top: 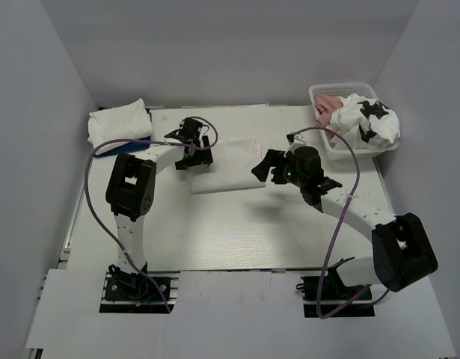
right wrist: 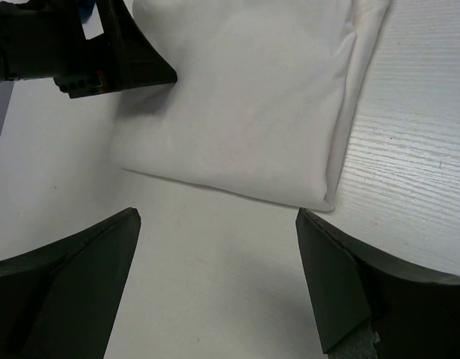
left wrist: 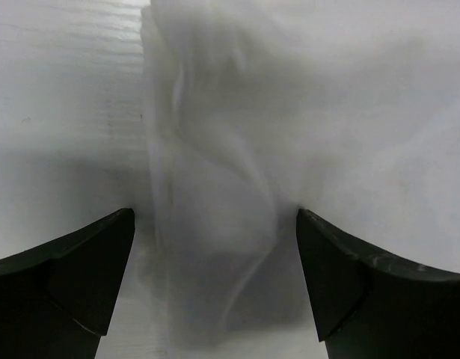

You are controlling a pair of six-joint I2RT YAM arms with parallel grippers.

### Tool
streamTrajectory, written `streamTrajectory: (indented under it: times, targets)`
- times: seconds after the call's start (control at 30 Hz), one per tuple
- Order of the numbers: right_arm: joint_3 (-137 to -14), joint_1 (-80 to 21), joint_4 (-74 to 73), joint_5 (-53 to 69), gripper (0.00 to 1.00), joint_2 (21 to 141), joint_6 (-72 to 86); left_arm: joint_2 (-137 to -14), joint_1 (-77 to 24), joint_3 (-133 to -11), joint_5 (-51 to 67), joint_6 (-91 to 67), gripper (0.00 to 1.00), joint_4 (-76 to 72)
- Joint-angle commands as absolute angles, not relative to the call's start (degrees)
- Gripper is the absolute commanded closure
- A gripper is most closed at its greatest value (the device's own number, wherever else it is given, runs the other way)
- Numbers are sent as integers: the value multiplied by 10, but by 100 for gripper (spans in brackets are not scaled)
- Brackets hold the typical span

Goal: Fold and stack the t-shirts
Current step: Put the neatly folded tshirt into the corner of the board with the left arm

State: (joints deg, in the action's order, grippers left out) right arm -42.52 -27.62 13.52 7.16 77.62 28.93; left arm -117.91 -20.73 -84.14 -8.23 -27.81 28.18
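1. Shows overhead only: basket (top: pixel 342 87) holding pink tee (top: pixel 328 107) and black-patched tee (top: pixel 368 120), far right of the folded white tee (top: pixel 230 170); white stack (top: pixel 119 121) far left.
2. Finds left gripper (top: pixel 194 155) spread wide, empty, over that tee's left edge, with wrinkles plain only from its wrist.
3. Catches right gripper (top: pixel 263 164) open, empty, just off the right edge.

Overhead cam, 2 close wrist cams; common: white tee (top: pixel 228 166)

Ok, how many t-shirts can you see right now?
4: a folded white tee mid-table, a folded white pile at the far-left corner, a pink tee and a black-patched white tee in the basket. More may be hidden under these.
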Motion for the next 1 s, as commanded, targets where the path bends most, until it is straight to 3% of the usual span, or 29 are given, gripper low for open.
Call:
streamTrajectory:
  times: [0.0, 0.07, 0.13, 0.23, 0.3, 0.37, 0.63, 0.97]
  targets:
    - [-420, -276, 153, 61, 10, 762, 289, -1207, -213, -860, -73, -287, 2, 307]
    - [-425, -277, 151, 75, 10, 759, 287, -1215, -213, -842, -58, -287, 12, 290]
    - [-421, -276, 153, 77, 10, 757, 288, -1227, -219, -842, -45, -281, 31, 290]
    - [-416, -275, 159, 77, 10, 747, 289, -1235, -219, -829, -40, -281, 47, 285]
    - [-407, -272, 164, 64, 10, 737, 287, -1235, -225, -822, -40, -275, 70, 279]
    - [-397, -273, 171, 52, 10, 728, 284, -1235, -225, -816, -47, -266, 100, 273]
    - [-387, -272, 176, 18, 10, 725, 265, -1191, -230, -873, -234, -215, 100, 336]
    - [-381, -272, 192, -18, 10, 722, 252, -1099, -201, -945, -371, -68, 100, 315]
